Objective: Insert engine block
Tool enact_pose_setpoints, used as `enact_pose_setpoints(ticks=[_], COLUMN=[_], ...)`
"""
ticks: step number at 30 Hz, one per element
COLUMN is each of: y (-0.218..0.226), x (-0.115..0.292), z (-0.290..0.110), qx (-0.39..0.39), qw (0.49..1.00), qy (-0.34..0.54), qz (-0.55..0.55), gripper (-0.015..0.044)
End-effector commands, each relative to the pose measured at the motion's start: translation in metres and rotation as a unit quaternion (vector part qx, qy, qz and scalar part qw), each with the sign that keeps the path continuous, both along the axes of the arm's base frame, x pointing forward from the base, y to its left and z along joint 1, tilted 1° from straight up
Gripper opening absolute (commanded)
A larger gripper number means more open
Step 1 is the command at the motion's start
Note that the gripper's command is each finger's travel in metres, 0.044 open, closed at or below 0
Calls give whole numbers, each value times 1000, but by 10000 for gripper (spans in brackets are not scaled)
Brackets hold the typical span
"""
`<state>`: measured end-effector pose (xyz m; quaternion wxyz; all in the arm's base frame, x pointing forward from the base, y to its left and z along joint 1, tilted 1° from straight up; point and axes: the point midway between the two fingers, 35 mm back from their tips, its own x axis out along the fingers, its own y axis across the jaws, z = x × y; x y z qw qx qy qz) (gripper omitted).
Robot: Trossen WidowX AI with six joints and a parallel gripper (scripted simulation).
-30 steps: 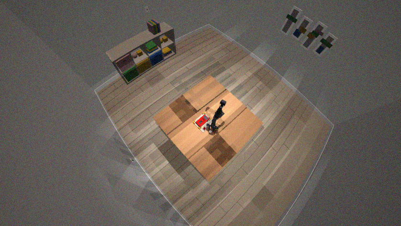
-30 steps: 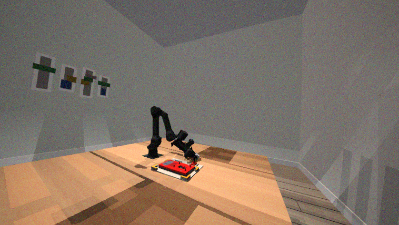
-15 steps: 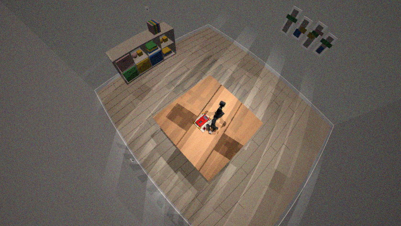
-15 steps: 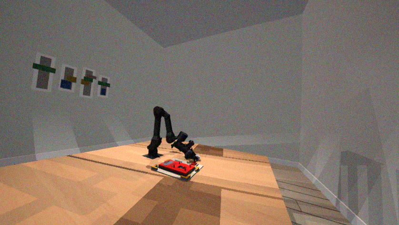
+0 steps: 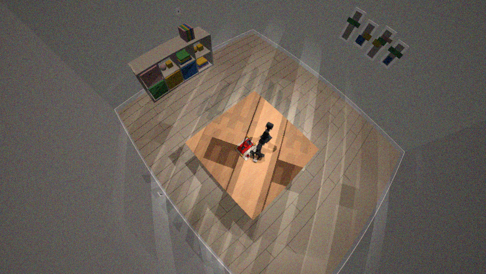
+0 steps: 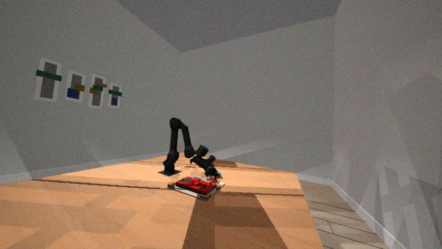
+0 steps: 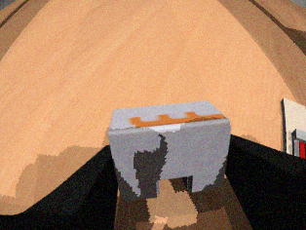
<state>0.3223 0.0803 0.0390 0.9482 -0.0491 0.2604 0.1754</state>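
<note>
My top camera hung high and far off, looking steeply down on the whole room, with the table [image 5: 217,159] a small tilted square at centre. My exterior camera sat low at the table's edge, facing the arm [image 6: 178,142] at twelve o'clock, moderately distant. Both shared the arm and table. My wrist camera looked close along the fingers.
</note>
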Motion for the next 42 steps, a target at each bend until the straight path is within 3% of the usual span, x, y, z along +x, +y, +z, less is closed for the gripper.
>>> enact_pose_setpoints(ticks=[1,22,38,42], y=[0,0,0,0], x=[-1,-1,0,0], z=[-3,-3,0,0], qx=[0,0,0,0], qw=[1000,1000,1000,1000], qy=[6,6,0,0], qz=[0,0,0,0], gripper=[0,0,420,440])
